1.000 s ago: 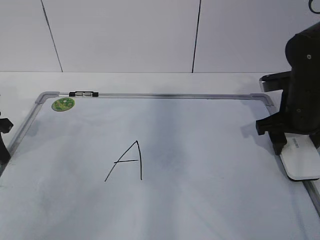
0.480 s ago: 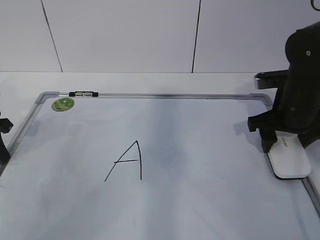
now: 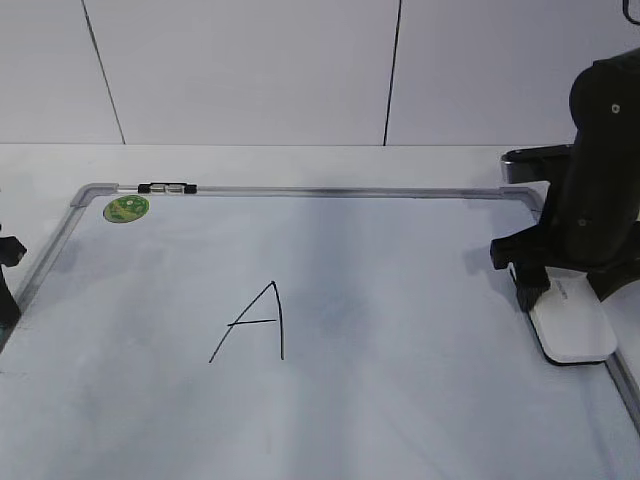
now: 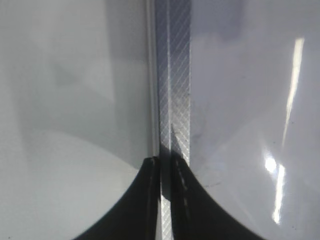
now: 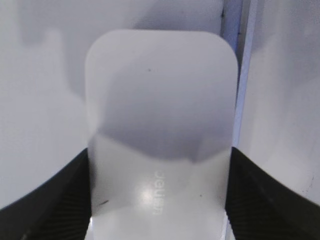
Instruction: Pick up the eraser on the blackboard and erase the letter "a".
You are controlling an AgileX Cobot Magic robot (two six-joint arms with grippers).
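Shifted leftward, one eraser clamped in right claw, left claw together, one blackboard

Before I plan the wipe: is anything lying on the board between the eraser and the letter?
Nothing visible. The right hand grips the eraser at the blackboard's right edge; bare board runs from there to the letter. The marker and sticker sit far off, top left.

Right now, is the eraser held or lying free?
Held: the right gripper's fingers flank the eraser on both sides, touching it.
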